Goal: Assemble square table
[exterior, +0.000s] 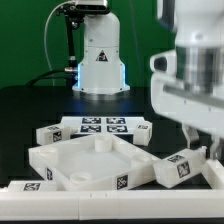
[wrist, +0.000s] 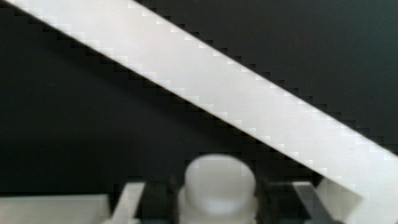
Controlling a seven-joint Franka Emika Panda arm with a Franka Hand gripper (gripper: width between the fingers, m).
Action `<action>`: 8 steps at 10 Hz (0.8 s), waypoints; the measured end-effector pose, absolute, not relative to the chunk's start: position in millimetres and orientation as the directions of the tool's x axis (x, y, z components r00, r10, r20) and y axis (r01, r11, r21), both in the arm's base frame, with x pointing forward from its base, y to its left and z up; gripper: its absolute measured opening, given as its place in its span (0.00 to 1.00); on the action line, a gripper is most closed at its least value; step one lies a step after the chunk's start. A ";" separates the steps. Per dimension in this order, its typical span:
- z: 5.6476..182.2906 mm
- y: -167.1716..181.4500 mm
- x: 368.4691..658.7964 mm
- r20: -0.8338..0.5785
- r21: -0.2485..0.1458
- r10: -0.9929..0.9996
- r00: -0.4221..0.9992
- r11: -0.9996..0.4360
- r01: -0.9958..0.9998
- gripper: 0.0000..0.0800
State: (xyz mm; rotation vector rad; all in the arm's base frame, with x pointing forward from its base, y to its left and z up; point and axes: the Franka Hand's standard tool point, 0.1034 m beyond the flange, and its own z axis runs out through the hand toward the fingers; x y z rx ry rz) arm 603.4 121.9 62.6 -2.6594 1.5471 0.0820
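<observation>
Though cluttered, black table (exterior: 25,115); green backdrop (exterior: 25,30)

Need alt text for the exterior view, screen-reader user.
A white square tabletop with a raised rim lies on a black table, the marker board behind it. At the exterior view's right the gripper reaches down to a tagged white leg beside the tabletop; the arm's base stands at the back.

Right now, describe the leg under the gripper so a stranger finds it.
Find the white plastic square tray-like tabletop. Beside it on the exterior view's right lies a short chunky white leg. It alone sits between the fingers of the gripper.
</observation>
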 end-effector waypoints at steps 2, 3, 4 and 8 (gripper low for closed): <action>82.9 125.3 582.2 -0.088 -0.028 -0.868 0.489 -0.489 -0.872 0.16; 88.7 135.0 569.4 -0.074 -0.006 -0.874 0.480 -0.481 -0.877 0.14; 87.6 138.2 568.1 -0.077 -0.007 -0.864 0.498 -0.498 -0.867 0.14; 80.6 135.0 568.6 -0.072 -0.010 -0.844 0.531 -0.532 -0.847 0.24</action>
